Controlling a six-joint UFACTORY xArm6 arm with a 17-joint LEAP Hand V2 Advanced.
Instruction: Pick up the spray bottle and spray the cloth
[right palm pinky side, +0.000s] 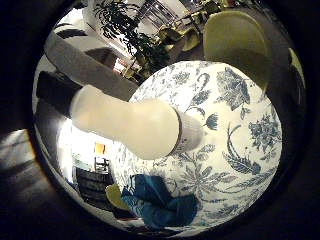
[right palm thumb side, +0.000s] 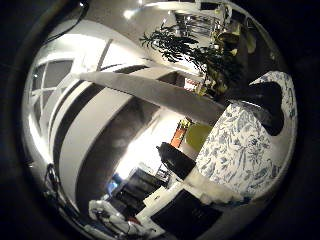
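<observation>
Here the spray bottle (right palm pinky side: 135, 125) looms over floral tablecloth (right palm pinky side: 235, 115); blue cloth (right palm pinky side: 160, 202) beside; fingers' state perhaps unclear.

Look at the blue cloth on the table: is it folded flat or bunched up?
Bunched up. The cloth lies in a crumpled heap with raised folds on the floral tablecloth, beside the white bottle.

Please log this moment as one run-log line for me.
stage: approach | spray bottle: upright on floral tablecloth, near palm | blue cloth: crumpled beside bottle | hand: grasp unconfirmed | spray: not yet
</observation>
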